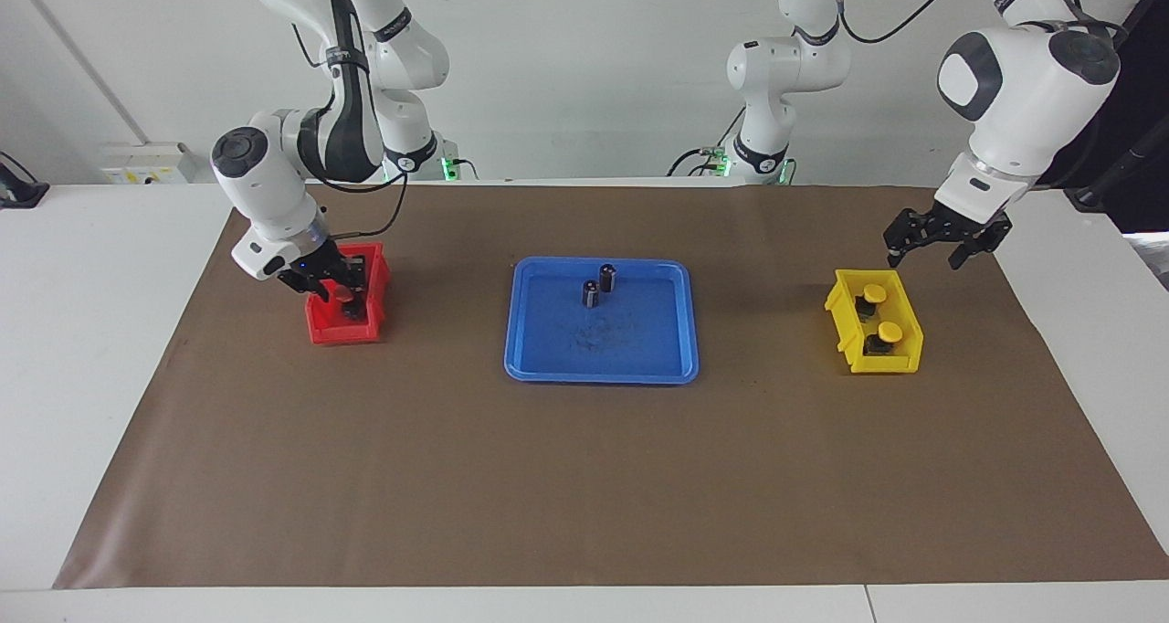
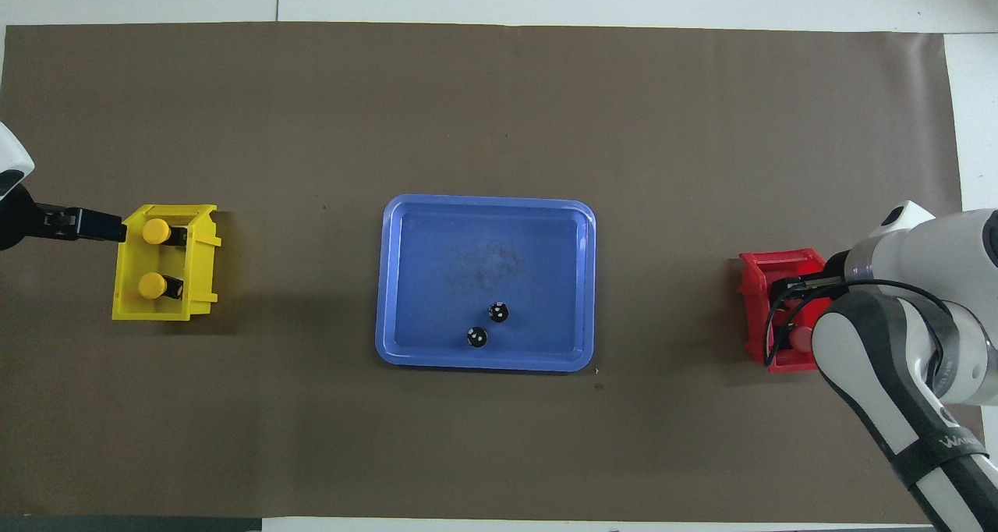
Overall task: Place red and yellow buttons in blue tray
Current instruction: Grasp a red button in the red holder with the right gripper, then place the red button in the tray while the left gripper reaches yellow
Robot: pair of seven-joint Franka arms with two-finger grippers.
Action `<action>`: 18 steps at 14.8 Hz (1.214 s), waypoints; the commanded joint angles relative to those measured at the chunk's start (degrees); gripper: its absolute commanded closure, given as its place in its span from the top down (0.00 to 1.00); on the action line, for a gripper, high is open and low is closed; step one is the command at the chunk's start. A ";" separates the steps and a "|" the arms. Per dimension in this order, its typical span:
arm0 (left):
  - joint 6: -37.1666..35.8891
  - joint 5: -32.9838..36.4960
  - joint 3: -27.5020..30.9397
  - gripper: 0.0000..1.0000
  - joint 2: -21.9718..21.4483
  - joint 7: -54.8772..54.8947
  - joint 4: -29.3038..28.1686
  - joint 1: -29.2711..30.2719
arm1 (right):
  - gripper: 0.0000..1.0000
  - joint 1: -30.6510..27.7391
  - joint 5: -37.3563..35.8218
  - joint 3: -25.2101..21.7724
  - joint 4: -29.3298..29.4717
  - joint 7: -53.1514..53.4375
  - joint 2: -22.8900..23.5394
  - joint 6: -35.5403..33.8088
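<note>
My right gripper (image 1: pixel 340 292) is down in the red bin (image 1: pixel 327 332), closing on a red button (image 1: pixel 347 300) there. In the overhead view the arm covers most of that bin (image 2: pixel 753 282), and one red cap (image 2: pixel 800 335) shows beside it. Two yellow buttons (image 1: pixel 875 292) (image 1: pixel 889 332) sit in the yellow bin (image 1: pixel 845 317). My left gripper (image 1: pixel 924 258) hangs open well above the bin's edge nearest the robots. From overhead it shows as dark fingers (image 2: pixel 93 225) beside the yellow caps (image 2: pixel 155 231) (image 2: pixel 151 285). The blue tray (image 1: pixel 548 367) (image 2: pixel 483 235) lies mid-table.
Two dark capless cylinders (image 1: pixel 607 278) (image 1: pixel 591 293) stand in the tray at the side nearest the robots, also seen from overhead (image 2: pixel 498 311) (image 2: pixel 476 337). A brown mat (image 1: pixel 584 477) covers the table.
</note>
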 commanded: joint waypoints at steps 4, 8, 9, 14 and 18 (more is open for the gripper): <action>0.12 0.23 0.02 1.00 -0.91 0.60 -0.55 0.19 | 0.17 -0.09 0.64 0.22 4.69 -1.59 0.13 -4.68; 0.12 0.23 0.01 1.00 -1.26 0.16 -0.55 -0.08 | 0.17 -0.18 -0.14 0.22 20.33 -1.68 4.61 -20.49; 0.12 0.23 0.02 1.00 -1.26 0.16 -0.55 0.27 | 0.17 -0.01 -0.15 0.22 23.49 -1.59 5.23 -23.66; -0.23 0.23 -0.07 1.00 -1.26 -0.10 -0.55 0.27 | 0.17 8.84 0.56 0.40 43.10 10.41 12.52 -34.41; 0.29 0.23 -0.07 1.00 -1.26 -0.19 -0.72 0.36 | 0.16 22.90 1.78 0.40 47.95 33.43 18.14 -28.55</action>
